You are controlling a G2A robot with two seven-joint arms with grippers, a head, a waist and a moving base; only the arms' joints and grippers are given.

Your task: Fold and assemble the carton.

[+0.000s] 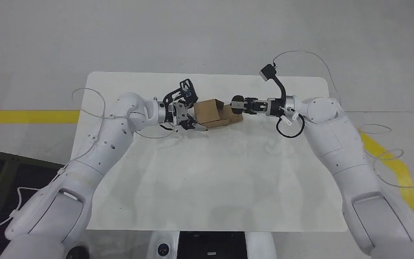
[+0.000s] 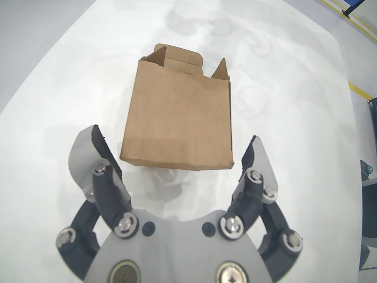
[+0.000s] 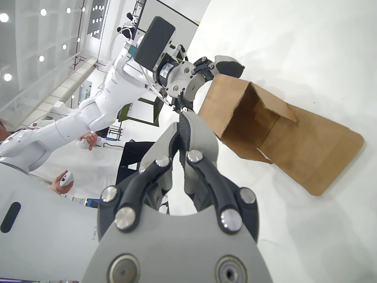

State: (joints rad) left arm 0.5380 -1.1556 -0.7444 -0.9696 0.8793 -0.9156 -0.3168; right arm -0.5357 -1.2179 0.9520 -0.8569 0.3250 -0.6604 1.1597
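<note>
Carton (image 2: 176,119): brown matte cardboard, boxy, one end open.
Left gripper (image 2: 175,133): fingers apart, carton's 9 o'clock.
Right gripper (image 3: 180,119): fingers together, 3 o'clock.

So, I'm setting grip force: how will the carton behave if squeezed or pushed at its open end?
The carton is thin card, hollow and empty, so probably light and apt to slide on the smooth table. Its loose flaps leave one end open, so walls would likely buckle under a squeeze. Lying broad-face down, it seems unlikely to tip.
</note>
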